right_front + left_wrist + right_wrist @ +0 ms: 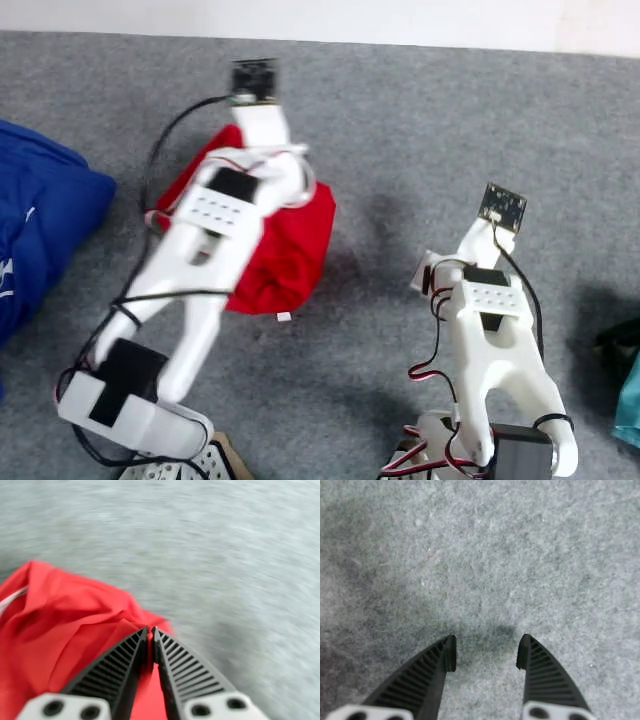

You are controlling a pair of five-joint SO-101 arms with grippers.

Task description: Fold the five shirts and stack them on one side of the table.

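The red shirt (298, 245) lies bunched on the grey counter (420, 130), under the left arm (215, 215). The left jaws are pressed together, pinching its edge, likely to pull a fold. The right jaws are spread over bare counter.

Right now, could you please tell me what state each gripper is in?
Left gripper: fingers closed on the red shirt.
Right gripper: fingers open, holding nothing, above the grey table.
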